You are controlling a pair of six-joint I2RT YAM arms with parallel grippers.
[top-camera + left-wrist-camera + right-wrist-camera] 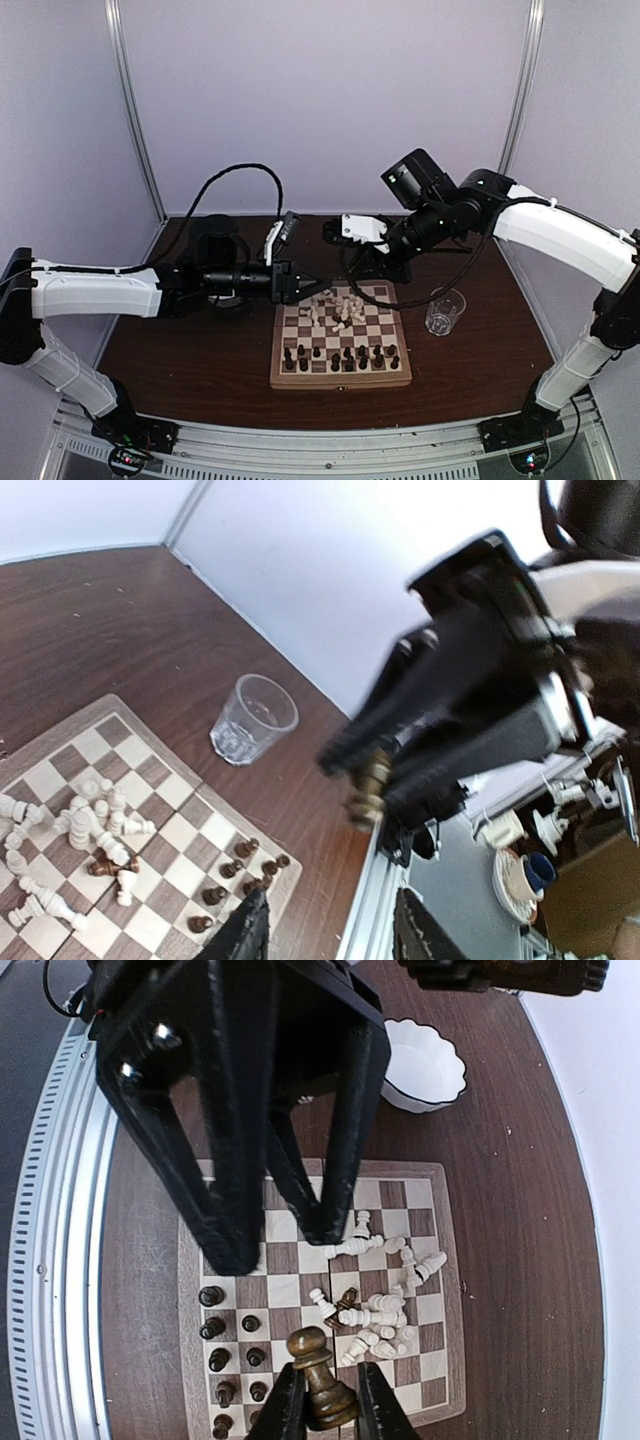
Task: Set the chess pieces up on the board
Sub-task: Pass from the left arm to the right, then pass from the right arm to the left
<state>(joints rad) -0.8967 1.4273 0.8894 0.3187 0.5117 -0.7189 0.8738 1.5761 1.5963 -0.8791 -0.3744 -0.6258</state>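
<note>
First, left gripper (305, 283): its fingers stood apart and empty over the far-left corner of the board (340, 381); you needed to keep it close, to take the piece from the right gripper.
Right gripper (328, 1385): narrow, pinched on a dark piece (370, 785), which it held upright above the board, close to the left fingers.
Step in hand: by the look of it, handing that dark piece over to the left gripper. You needed to bring the open left fingers around the piece, the right letting go only once the left held it.
Board: it lay square on the table between the two arms.
White pieces (340, 310): they lay toppled in a heap on the far middle squares, with one dark one among them; you had to keep your path off this pile.
Dark pieces (340, 355): they stood close together in the near ranks, so a narrow release suited.
Glass (444, 311): it stood just beside the board's right edge, a hazard for the right forearm.
Bowl (425, 1065): it sat off the far-left corner, by the left arm.
Open room: the table lay bare to the left of the board and in front of it.
</note>
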